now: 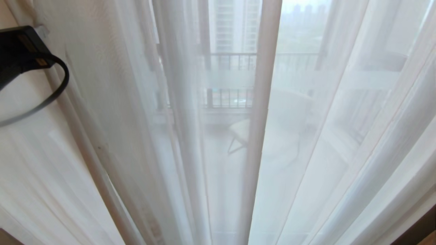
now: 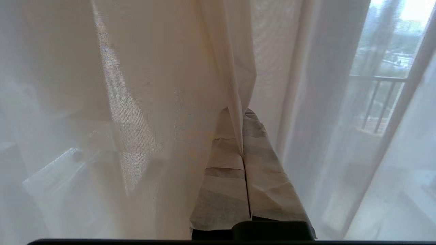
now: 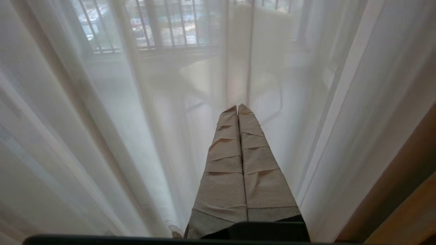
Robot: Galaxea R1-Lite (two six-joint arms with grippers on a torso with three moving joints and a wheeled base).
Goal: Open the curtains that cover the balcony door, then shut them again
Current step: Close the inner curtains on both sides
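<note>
across the view hang sheer white curtains (image 1: 190,136), the left end effector closed on a fold of them, the right closed empty.

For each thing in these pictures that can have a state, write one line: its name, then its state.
sheer curtains: drawn across the glass, hanging in folds.
balcony door: covered by the sheer; open or shut cannot be told.
left gripper: shut, a sheer fold pinched between its fingers.
right gripper: shut, holding nothing.
</note>
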